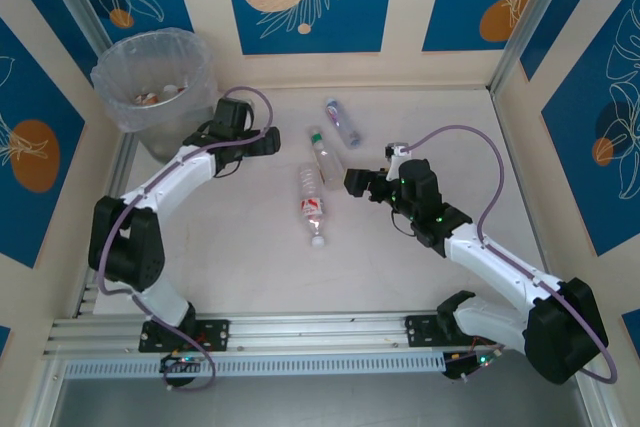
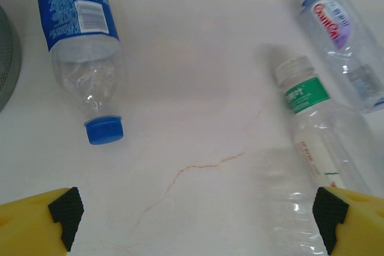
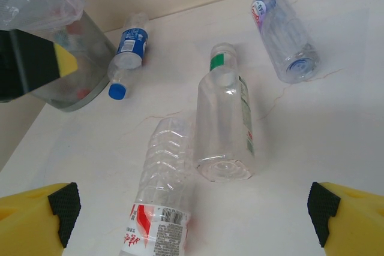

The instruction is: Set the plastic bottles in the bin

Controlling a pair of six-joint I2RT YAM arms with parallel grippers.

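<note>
Yellow-fingered right gripper (image 3: pixel 193 214), spread and empty, has the green-banded bottle (image 3: pixel 225 124) just ahead between its fingers. This looks like the reaching step; next, lower and pinch. The left gripper (image 2: pixel 198 211) is spread too.

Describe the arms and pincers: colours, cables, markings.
Left arm and right arm: white links, black joints, a lilac cable looped along each, small green lights. Left pincer and right pincer: yellow fingers with black pads.
</note>
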